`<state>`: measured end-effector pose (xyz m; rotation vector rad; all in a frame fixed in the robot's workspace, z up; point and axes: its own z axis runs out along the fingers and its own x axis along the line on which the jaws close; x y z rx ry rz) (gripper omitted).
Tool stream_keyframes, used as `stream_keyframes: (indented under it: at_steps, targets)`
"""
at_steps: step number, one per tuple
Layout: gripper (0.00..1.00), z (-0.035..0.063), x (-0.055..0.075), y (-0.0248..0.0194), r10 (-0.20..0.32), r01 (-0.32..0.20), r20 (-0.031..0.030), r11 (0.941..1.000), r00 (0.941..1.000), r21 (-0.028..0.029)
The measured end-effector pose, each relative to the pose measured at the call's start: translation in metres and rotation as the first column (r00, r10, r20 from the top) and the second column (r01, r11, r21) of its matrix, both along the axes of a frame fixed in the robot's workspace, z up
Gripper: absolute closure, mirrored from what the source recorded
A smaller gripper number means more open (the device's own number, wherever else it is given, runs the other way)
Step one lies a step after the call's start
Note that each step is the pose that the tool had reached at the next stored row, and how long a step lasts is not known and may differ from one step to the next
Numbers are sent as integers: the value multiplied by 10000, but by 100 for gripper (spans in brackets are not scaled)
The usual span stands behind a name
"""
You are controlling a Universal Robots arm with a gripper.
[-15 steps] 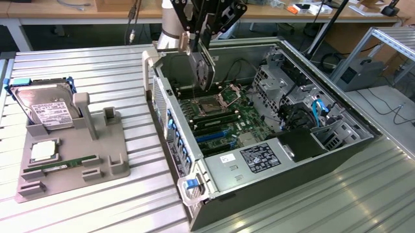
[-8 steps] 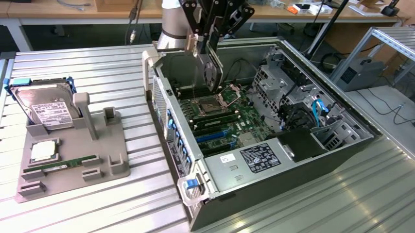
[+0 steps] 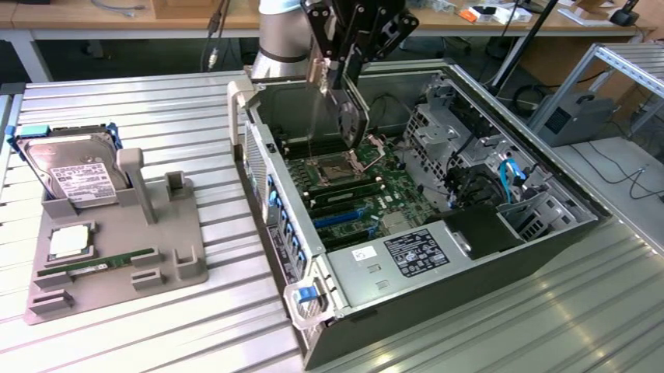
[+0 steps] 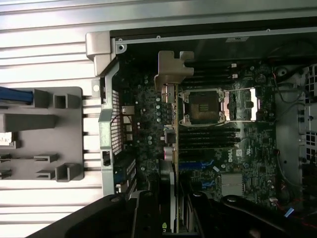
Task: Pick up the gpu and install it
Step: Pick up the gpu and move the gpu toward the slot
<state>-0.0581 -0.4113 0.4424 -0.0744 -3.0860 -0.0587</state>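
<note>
The gpu (image 3: 350, 116) is a thin dark card with a silver end bracket. It hangs on edge from my gripper (image 3: 338, 64), which is shut on its upper edge, above the far end of the open computer case (image 3: 272, 167). Its lower edge is over the motherboard (image 3: 358, 203), near the processor socket (image 3: 334, 172). The wrist view looks down the gpu (image 4: 171, 124) edge-on, its bracket (image 4: 174, 67) towards the case's rear wall, with my gripper (image 4: 172, 218) clamped on either side of it. I cannot tell whether the card touches the board.
A grey parts holder (image 3: 155, 249) lies on the slatted metal table at the exterior view's left, carrying a silver hard drive (image 3: 75, 172) and a green memory stick (image 3: 99, 265). Drive cages and cables (image 3: 487, 167) crowd the case's right side. A desk with cables runs behind.
</note>
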Motion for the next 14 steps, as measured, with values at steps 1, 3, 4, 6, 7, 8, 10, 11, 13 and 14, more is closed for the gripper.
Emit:
stream_keyframes:
  at_steps: [1, 3, 4, 6, 7, 8, 10, 11, 13, 14]
  targets:
    - [73, -6, 22, -2, 0, 0, -1, 10000, 10000, 0]
    - [73, -20, 78, -7, 0, 0, -3, 10000, 10000, 0]
    - [73, -25, 102, -9, 0, 0, -6, 10000, 10000, -1]
    - [73, -41, 161, -13, 0, 0, -11, 10000, 10000, -2]
    - [73, -48, 191, -15, 1, -1, -15, 10000, 10000, -1]
    - [73, -55, 221, -17, 1, -1, -18, 10000, 10000, -1]
    - [73, -75, 282, -18, 0, 0, -22, 10000, 10000, 0]
    - [73, -91, 330, -18, 1, -1, -27, 10000, 10000, -2]
    - [73, -114, 423, -18, 0, 0, -37, 10000, 10000, -4]
    - [73, -125, 469, -18, 0, 0, -41, 10000, 10000, -5]
